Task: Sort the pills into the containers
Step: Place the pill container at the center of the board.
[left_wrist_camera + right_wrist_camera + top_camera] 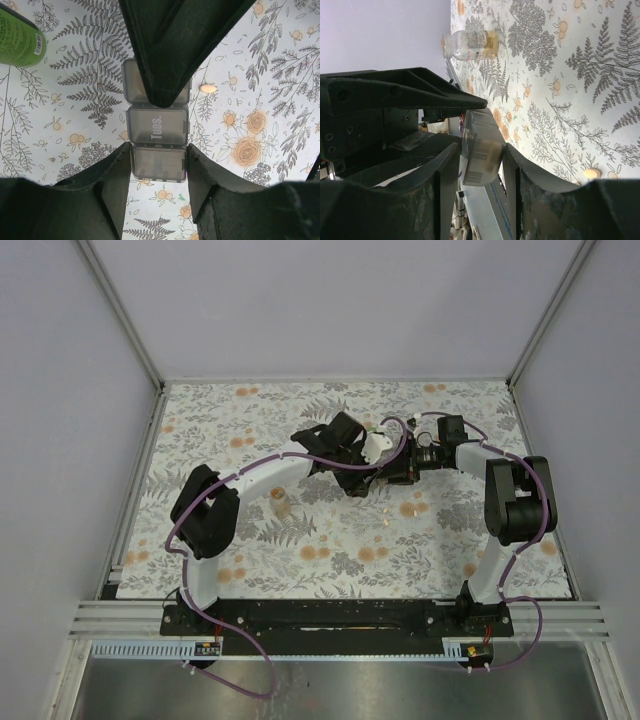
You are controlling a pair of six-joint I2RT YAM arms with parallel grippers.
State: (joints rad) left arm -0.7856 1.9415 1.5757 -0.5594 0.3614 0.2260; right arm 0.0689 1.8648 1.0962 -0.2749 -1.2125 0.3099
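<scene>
Nearest, both arms are bolted at the front edge of the fern-and-flower-patterned counter (450,550). The left arm (205,515) rises to a bent elbow and sends its forearm away and to the right. The right arm (518,502) rises to its own elbow, then doubles back to the left. A little farther out, a clear bottle (470,45) stands upright on the counter, and a pale oval pill (208,88) lies loose on the print, just to the side of where the wrists meet. The two wrists come together head-on over the middle of the far half of the counter. Between them is the pill organizer (157,125), a translucent grey strip of compartments. Its long axis runs straight from one wrist to the other, and the "Tues." lettering reads along that axis. The left claw (159,152) is clamped across the compartment at the strip's near end, its two dark fingers pressed against the long sides. The right claw (481,150) straddles the opposite end in the same crosswise way, with the end compartment filling the gap between its fingers. In the left wrist view one of its fingers covers the strip's far compartment. The right wrist view suggests the strip is off the counter, though I cannot tell how high. Beyond the left claw, a green bottle (17,35) stands upright near the edge of that view.
</scene>
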